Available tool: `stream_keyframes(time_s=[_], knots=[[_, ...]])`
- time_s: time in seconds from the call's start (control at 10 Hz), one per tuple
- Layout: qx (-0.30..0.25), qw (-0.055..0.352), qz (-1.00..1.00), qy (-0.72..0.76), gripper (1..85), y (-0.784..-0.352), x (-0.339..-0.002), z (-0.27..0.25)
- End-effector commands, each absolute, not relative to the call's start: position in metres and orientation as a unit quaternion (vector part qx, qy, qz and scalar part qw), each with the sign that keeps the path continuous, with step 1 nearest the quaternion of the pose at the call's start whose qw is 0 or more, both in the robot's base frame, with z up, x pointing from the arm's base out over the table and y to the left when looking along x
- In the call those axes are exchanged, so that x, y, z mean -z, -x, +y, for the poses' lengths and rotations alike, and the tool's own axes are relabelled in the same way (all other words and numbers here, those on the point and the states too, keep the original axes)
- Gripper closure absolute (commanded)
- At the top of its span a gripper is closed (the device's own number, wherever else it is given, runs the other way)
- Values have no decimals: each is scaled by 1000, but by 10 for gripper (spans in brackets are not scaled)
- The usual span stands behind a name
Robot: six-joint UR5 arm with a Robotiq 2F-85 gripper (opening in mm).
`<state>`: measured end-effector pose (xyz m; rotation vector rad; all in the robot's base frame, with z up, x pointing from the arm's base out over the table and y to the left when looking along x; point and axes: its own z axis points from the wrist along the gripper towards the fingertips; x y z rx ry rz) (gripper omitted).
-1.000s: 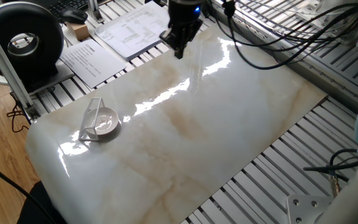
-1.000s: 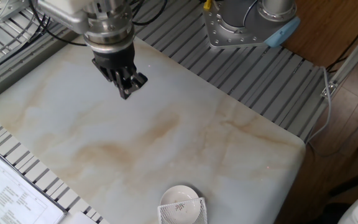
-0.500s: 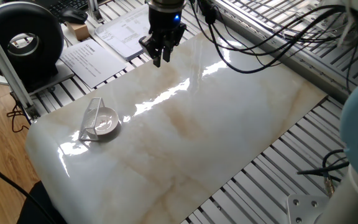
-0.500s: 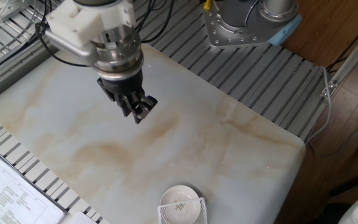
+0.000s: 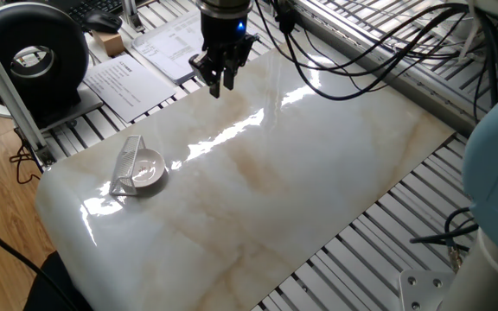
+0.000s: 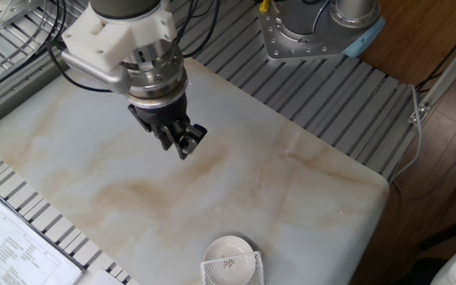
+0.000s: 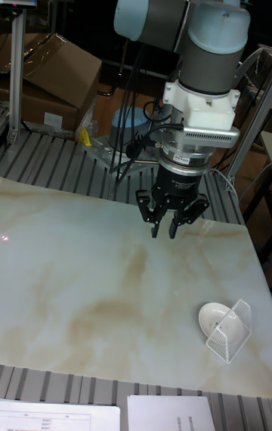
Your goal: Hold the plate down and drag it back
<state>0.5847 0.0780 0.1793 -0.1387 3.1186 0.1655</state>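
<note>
Since the earlier frames, only the gripper (image 6: pixel 185 146) had been shifted, carried across the marble slab (image 6: pixel 236 190) toward the plate's end, while the plate (image 6: pixel 228 254) had been left where it lay. That small white dish (image 5: pixel 145 168) was seen resting flat near one corner of the slab, close to its edge, with a small silver wire rack (image 5: pixel 127 164) tilted against it and touching its rim; in the tall fixed view the plate (image 7: pixel 218 318) lay just beside the rack (image 7: pixel 231 330) at the near right corner. The gripper (image 7: pixel 168 230) was held above the slab, well apart from the plate, pointing downward with its fingers (image 7: pixel 156 225) drawn close together, only a narrow gap being seen between them, and nothing was gripped. From one fixed view the gripper (image 5: pixel 217 82) was seen over the far long edge of the slab, near printed papers (image 5: pixel 132 82) laid on the slatted frame. A black round device (image 5: pixel 31 59) was seen beyond those papers.
</note>
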Motion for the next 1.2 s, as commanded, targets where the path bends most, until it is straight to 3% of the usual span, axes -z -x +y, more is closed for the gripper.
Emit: stream_keyframes(time_s=[0.0, 0.2, 0.4, 0.6, 0.9, 1.1], knots=[[-62, 27, 997, 41, 457, -604, -170, 90], [-61, 28, 997, 30, 460, -615, -149, 93], [-44, 3, 999, 25, 463, -597, -171, 80], [-64, -10, 997, 39, 463, -590, -172, 90], [-60, 15, 998, 27, 460, -603, -172, 88], [-59, 34, 998, 10, 473, -622, -144, 104]])
